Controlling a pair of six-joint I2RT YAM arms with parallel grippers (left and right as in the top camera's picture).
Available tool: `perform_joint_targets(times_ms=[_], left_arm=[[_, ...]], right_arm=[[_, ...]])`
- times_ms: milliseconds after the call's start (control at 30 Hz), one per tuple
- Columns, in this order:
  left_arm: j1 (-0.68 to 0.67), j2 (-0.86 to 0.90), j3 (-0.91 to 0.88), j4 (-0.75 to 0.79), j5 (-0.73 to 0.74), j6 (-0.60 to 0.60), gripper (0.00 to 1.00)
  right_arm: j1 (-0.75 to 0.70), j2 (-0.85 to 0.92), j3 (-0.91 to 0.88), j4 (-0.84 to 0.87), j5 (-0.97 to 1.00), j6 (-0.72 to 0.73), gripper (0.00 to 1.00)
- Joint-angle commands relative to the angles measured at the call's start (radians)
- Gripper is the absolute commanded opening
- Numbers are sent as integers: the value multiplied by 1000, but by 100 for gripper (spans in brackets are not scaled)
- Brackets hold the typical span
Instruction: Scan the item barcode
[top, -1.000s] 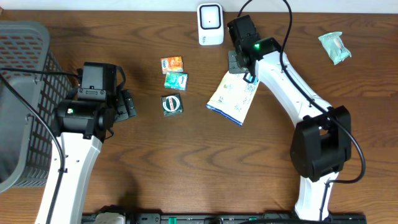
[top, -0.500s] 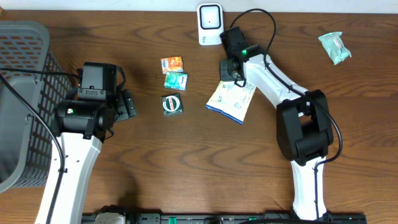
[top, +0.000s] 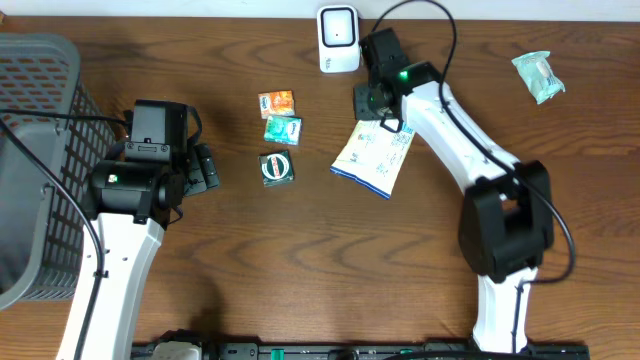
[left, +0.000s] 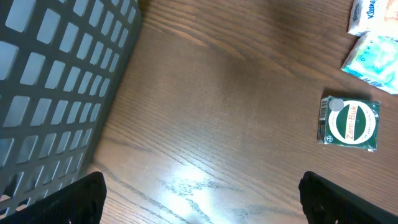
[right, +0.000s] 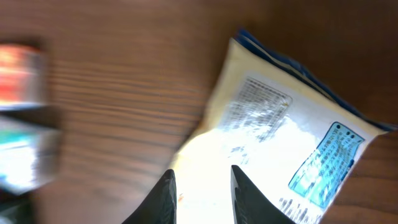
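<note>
Jaws of the right gripper (right: 200, 196) stand a narrow way apart. They show as two dark prongs at the bottom of a blurred wrist view, with nothing seen clamped between them. Under the gap lies the bright edge of the pouch (top: 372, 160); whether the tips touch it cannot be told. From there the pouch runs up and to the right in that view. It is white with a blue border, and a block of fine print and a teal panel face up.

From above, this gripper hangs just beside the scanner (top: 339, 38), on its robot-facing side and a little to its right. The pouch lies flat and skewed on the table (top: 300, 260). Its end nearest the scanner sits under the gripper, and the rest stretches away from the scanner toward the robot. It is near the scanner but not touching it.

Left of the scanner and nearer the robot, three small packs sit in a loose column: an orange pack (top: 277, 102), a teal pack (top: 283, 128) and, farthest from the scanner, a green pack (top: 277, 168). Farther left of the scanner, the left gripper (left: 199, 193) hovers over bare wood, its fingers spread wide and empty. The basket (top: 40, 120) stands at the far left, well apart from the scanner. Well to the scanner's right lies a wrapped item (top: 538, 75).
</note>
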Motion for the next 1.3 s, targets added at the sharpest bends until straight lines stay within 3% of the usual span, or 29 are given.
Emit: perform_joint_targets(times_ms=[0,333,567,733,833,900,933,1133,1267], left_arm=[[-2,3,15,-3,-3,-5,97],[-2,3,15,-3,-3,-5,97],[-2,3,15,-3,-3,-5,98],[-2,3,15,-3,-3,-5,98],[-2,3,15,-3,-3,-5,98],[-2,3,15,-3,-3,-5,98],[-2,3,15,-3,-3,-5,98],[-2,3,15,-3,-3,-5,98],[-2,3,15,-3,-3,-5,97]], right_arm=[[42,-37,22,-3,-47,-8,23],[141,114,-14,32,39,-6,23],[155,174,-13,-101,128,4,8],[154,98,-12,-244,229,3,8],[154,42,-12,-260,260,3,19],[153,3,-12,-247,262,2,54],[150,-15,-12,-234,262,-1,61],[90,-88,-12,-160,240,-31,72],[-16,-98,-12,-125,99,-130,80]])
